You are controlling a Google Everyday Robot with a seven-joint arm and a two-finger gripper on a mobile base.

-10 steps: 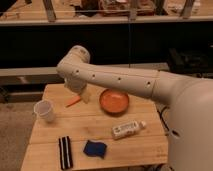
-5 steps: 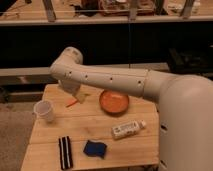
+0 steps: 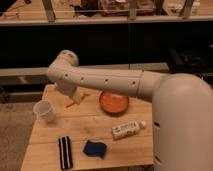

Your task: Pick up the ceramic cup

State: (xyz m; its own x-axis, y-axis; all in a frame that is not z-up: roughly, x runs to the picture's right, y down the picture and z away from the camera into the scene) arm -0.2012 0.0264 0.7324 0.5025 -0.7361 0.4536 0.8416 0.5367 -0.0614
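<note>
The ceramic cup (image 3: 44, 110) is small, white and tapered, and stands upright near the left edge of the wooden table (image 3: 90, 132). My white arm reaches in from the right across the table's back. My gripper (image 3: 74, 96) hangs below the arm's bend, to the right of the cup and a little behind it, apart from the cup. A thin orange object (image 3: 71, 104) lies on the table just under the gripper.
A wide orange bowl (image 3: 114, 102) sits at the back right of the table. A white bottle (image 3: 127, 129) lies on its side at the right. A blue sponge (image 3: 94, 148) and a black-and-white striped item (image 3: 65, 152) lie near the front edge. Dark shelving stands behind the table.
My arm has swung left along the table's back, bringing the gripper closer to the cup. The objects on the table have not moved.
</note>
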